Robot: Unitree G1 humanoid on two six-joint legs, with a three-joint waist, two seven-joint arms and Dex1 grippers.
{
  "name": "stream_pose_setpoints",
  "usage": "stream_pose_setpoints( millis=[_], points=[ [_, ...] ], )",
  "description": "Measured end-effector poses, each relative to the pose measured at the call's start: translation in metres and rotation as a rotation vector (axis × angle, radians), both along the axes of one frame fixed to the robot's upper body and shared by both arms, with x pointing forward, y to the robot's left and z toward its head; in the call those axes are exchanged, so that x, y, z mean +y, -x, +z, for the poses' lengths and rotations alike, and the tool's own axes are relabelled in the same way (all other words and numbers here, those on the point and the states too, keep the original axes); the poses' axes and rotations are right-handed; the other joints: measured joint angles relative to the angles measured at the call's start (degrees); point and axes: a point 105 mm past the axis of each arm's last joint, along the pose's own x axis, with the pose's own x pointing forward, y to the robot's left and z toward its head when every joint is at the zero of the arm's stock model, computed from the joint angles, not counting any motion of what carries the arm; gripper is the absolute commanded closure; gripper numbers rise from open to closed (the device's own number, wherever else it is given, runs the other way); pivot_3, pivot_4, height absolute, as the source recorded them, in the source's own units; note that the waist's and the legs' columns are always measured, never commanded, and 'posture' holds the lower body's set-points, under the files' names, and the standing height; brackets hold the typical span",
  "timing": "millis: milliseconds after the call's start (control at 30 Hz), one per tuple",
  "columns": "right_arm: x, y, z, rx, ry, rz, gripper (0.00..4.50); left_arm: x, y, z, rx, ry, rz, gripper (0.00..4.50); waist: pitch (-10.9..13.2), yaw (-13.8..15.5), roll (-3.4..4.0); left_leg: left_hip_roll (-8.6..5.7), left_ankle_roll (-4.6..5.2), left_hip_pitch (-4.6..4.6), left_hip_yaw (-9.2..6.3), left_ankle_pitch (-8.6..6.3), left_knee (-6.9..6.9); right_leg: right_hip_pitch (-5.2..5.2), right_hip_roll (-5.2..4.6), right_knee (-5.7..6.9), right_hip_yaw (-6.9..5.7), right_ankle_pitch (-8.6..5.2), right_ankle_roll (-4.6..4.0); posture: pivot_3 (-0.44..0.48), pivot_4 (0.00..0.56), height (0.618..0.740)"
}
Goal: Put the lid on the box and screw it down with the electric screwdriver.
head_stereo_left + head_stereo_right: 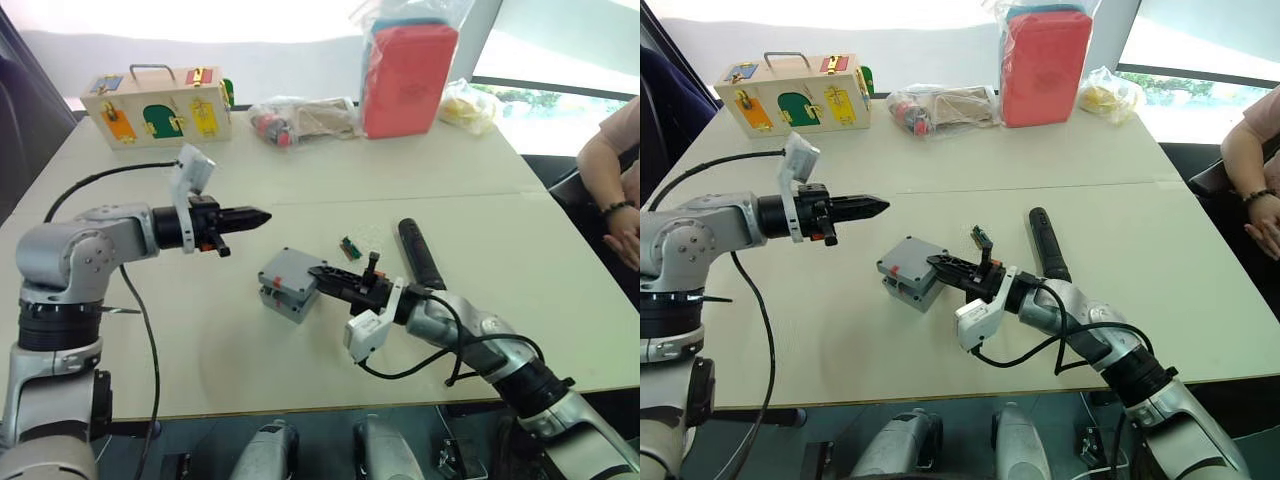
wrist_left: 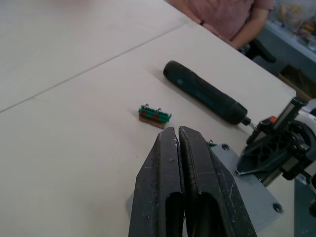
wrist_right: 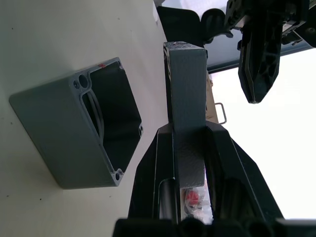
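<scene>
- Right claw (image 1: 318, 272): closed on the lid (image 3: 185, 84), pinching it by the edge; the lid hangs over the box, tilted, not yet seated.
- Box (image 1: 280, 298): on the tabletop (image 1: 200, 350) directly under the right claw's tip. In the right wrist view its open mouth faces the lid's flat side, with screw bosses visible at the corners; the two look just apart, though contact cannot be ruled out.
- Electric screwdriver (image 1: 421, 254): lying flat on the tabletop just beside the right claw's wrist, untouched.
- Small green connector block (image 1: 350, 247): loose on the tabletop, between the right claw and the screwdriver.
- Left claw (image 1: 262, 214): fingers pressed together, empty, hovering above the tabletop a little beyond the box and clear of it.
- Wooden case with coloured doors (image 1: 160, 105), red pouch (image 1: 408, 78), plastic bags (image 1: 300, 120): along the far edge, well apart from both claws.
- Person's hand (image 1: 620, 235): at the far right edge of the tabletop.
- Step in hand, as judged: placing the lid. The next move calls for levelling the lid, lining its corners up with the box's screw bosses, lowering and releasing; then picking up the screwdriver.
</scene>
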Motion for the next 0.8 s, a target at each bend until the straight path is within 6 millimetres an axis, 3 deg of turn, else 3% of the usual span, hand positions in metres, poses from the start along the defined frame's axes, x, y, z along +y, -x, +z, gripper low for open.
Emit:
stream_pose_setpoints(
  millis=[433,800],
  points=[
    [0.002,-0.003,-0.009,-0.029,0.059,-0.026,4.35,-0.008,0.009,-0.038,0.043,-0.11,-0.033,4.43,0.0,1.18,0.0,0.01,-0.02,0.04,-0.01,0.01,0.01,0.07,0.02,-0.01,0.01,0.0,-0.01,0.0,0.15,0.74],
    [0.001,-0.004,-0.014,-0.013,0.096,-0.031,4.35,-0.01,0.008,-0.05,0.033,-0.169,-0.039,4.43,0.0,1.19,0.0,0.02,-0.02,0.06,-0.01,0.01,0.02,0.1,0.03,-0.01,0.01,0.0,-0.01,0.0,0.15,0.74]
  ],
)
